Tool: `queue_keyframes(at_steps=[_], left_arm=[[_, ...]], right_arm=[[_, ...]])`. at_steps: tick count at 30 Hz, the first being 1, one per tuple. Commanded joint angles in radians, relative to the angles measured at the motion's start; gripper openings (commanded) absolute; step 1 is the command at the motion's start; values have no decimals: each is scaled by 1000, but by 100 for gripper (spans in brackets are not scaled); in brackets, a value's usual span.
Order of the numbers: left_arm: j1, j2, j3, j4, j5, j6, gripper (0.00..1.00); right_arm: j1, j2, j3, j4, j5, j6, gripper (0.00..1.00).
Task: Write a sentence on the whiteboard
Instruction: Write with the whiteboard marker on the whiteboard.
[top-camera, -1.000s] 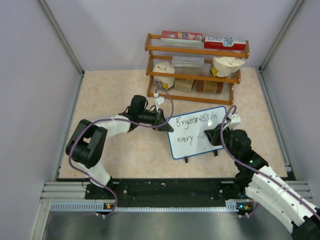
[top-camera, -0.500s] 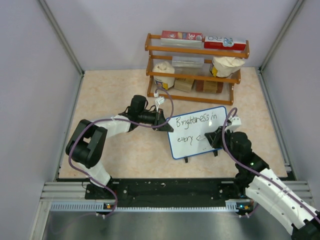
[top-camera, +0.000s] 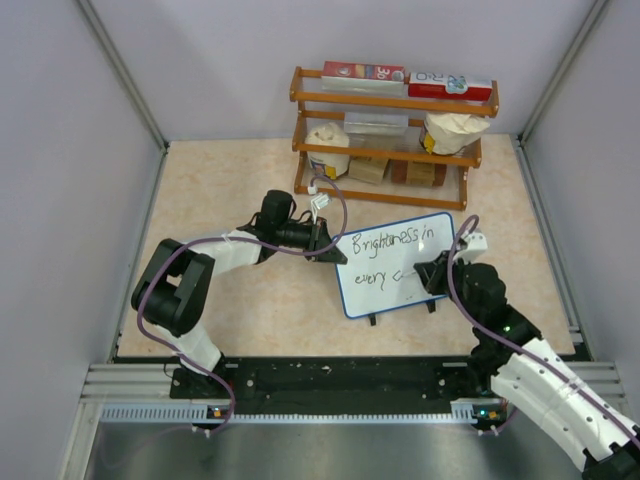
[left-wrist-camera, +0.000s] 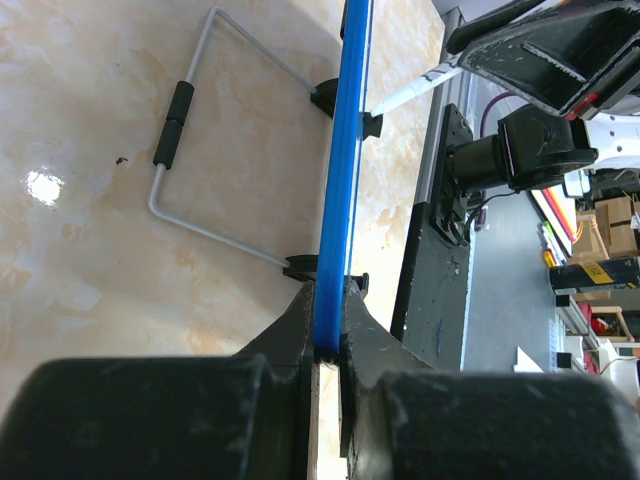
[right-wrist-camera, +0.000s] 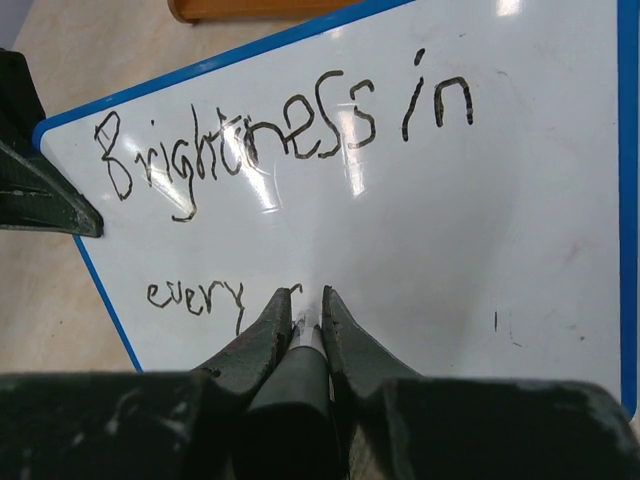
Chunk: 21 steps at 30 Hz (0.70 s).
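One whiteboard (top-camera: 385, 300) is propped on the counter (top-camera: 220, 190), in front of one wooden rack (top-camera: 395, 140). The sentence (right-wrist-camera: 300, 135), two lines reading "Brightness in" and "every" plus one started letter, is legible in the top and right wrist views. One wire stand (left-wrist-camera: 200, 130) behind the board is shown by the left wrist view alone. The jaws of the left gripper (left-wrist-camera: 328, 300) are clamped on the blue rim. Those of the right gripper (right-wrist-camera: 305, 295) are closed on one marker (right-wrist-camera: 300, 340).

The top view looks down from behind onto the whole desk (top-camera: 230, 190). Both wrist views sit close to the whiteboard (top-camera: 390, 262): left edge-on, right face-on.
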Motion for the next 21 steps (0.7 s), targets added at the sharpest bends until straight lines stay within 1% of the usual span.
queue_keyframes(at_steps=[1, 5, 16, 21], left_arm=[[-17, 31, -15, -73, -162, 146, 0], [-17, 33, -15, -73, -162, 146, 0], [-17, 31, -15, -73, -162, 146, 0], [-17, 30, -15, -73, -162, 148, 0]], right_arm=[[-10, -45, 58, -5, 50, -26, 0], [-10, -44, 66, -7, 61, -37, 0], [-12, 25, 61, 35, 67, -45, 0], [-10, 22, 49, 41, 61, -37, 0]])
